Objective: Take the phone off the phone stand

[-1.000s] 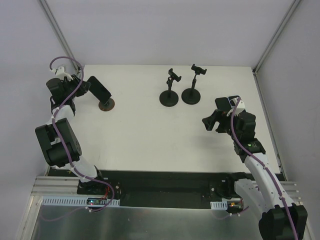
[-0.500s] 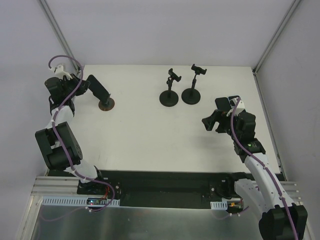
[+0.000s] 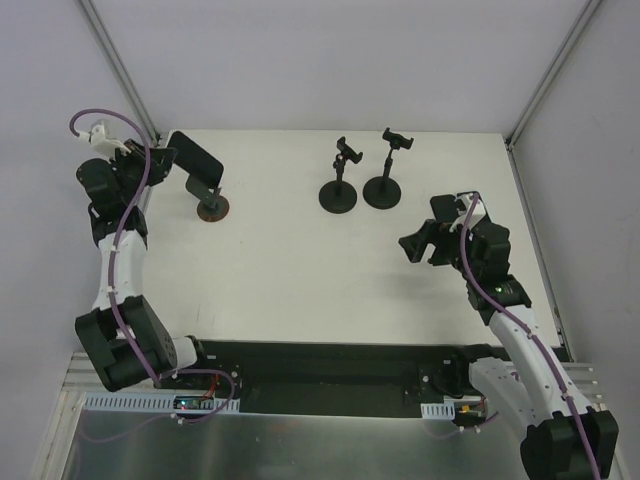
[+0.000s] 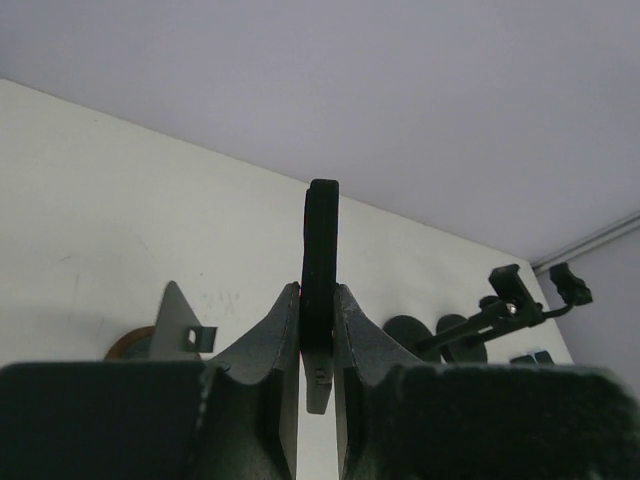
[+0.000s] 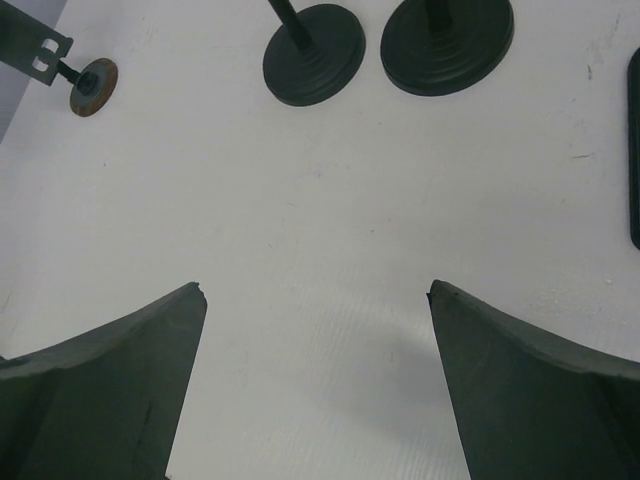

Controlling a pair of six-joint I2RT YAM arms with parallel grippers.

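Note:
The black phone (image 3: 196,157) is gripped by my left gripper (image 3: 166,160) at the table's far left. It is held above and apart from the small stand with the grey clamp (image 3: 206,186) and brown base (image 3: 211,208). In the left wrist view the phone (image 4: 320,240) stands edge-on between my shut fingers (image 4: 278,340), with the gripper (image 4: 318,292) closed on it. The empty stand (image 4: 181,322) is below and to the left. My right gripper (image 3: 420,245) is open and empty over the right of the table, and it also shows in the right wrist view (image 5: 315,295).
Two black stands with round bases (image 3: 338,195) (image 3: 383,191) and empty clamps stand at the back middle; their bases show in the right wrist view (image 5: 313,52) (image 5: 446,30). A dark object (image 5: 634,160) lies at that view's right edge. Frame posts flank the table.
My left arm has drawn back to the left and risen, taking the phone up and off the stand's clamp. My right gripper has shifted slightly left.

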